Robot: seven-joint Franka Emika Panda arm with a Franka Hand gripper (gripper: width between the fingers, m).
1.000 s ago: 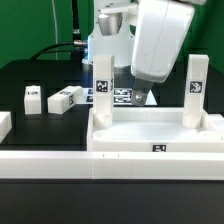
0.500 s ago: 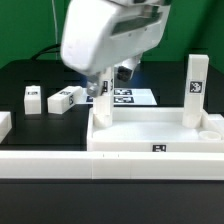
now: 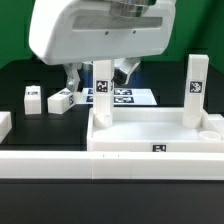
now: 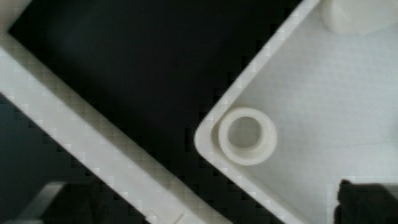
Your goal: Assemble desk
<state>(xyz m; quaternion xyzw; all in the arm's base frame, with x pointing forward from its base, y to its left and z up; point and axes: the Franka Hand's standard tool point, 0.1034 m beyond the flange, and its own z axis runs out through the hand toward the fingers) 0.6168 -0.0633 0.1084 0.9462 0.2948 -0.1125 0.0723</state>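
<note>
In the exterior view the claw hangs low under the bulky arm housing, its two fingers spread and nothing between them; the tabletop lies on the table, its near-left corner below the claw, and one upright leg stands at its far corner almost directly in line with the claw; a second upright leg stands at the other far corner, well off toward the exterior view's right of the claw; two loose legs lie toward the exterior view's left of it. The likely trouble is the housing or a finger brushing the closer upright leg and tipping it, since whether it is fully seated cannot be told.

In the wrist view the dark fingertips sit wide apart with no part between them, so the claw is released and empty; below it lie a corner of the tabletop with an empty socket and a border rail just beside it; a leg gripped off-centre would probably meet that socket tilted and jam, or push the tabletop against the rail.
</note>
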